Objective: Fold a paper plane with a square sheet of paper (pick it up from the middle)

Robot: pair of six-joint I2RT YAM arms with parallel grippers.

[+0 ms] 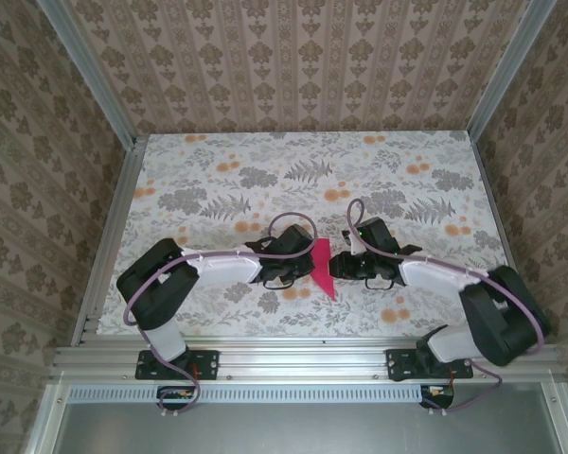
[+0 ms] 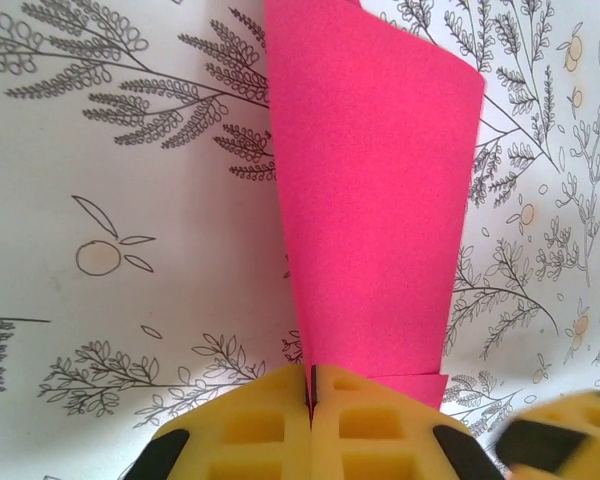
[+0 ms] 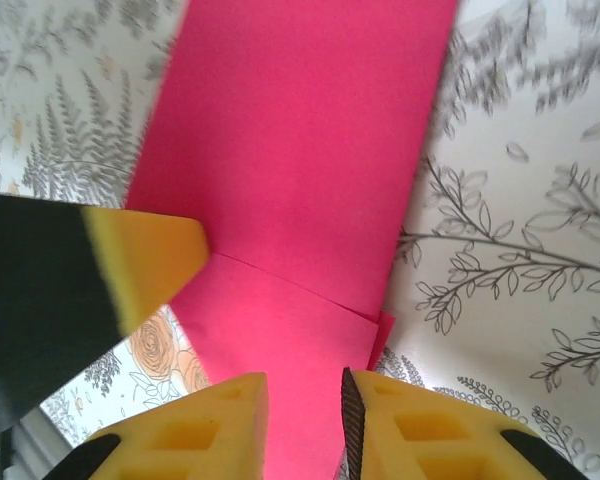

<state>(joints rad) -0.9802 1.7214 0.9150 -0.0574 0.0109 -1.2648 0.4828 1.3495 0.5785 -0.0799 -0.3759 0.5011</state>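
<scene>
Worktop (image 1: 218,189) in floral print, seen from the top camera, has the two arms meeting at its middle. The left gripper (image 1: 301,269) and right gripper (image 1: 341,266) flank the folded pink paper (image 1: 322,270). At the left wrist, the left gripper (image 2: 312,388) has its jaws pressed together on the paper's (image 2: 375,200) near edge, and the tapered sheet runs away over the print. At the right wrist, the right gripper (image 3: 304,390) holds its jaws a little apart, with the paper (image 3: 300,150) lying beyond them, not pinched.
</scene>
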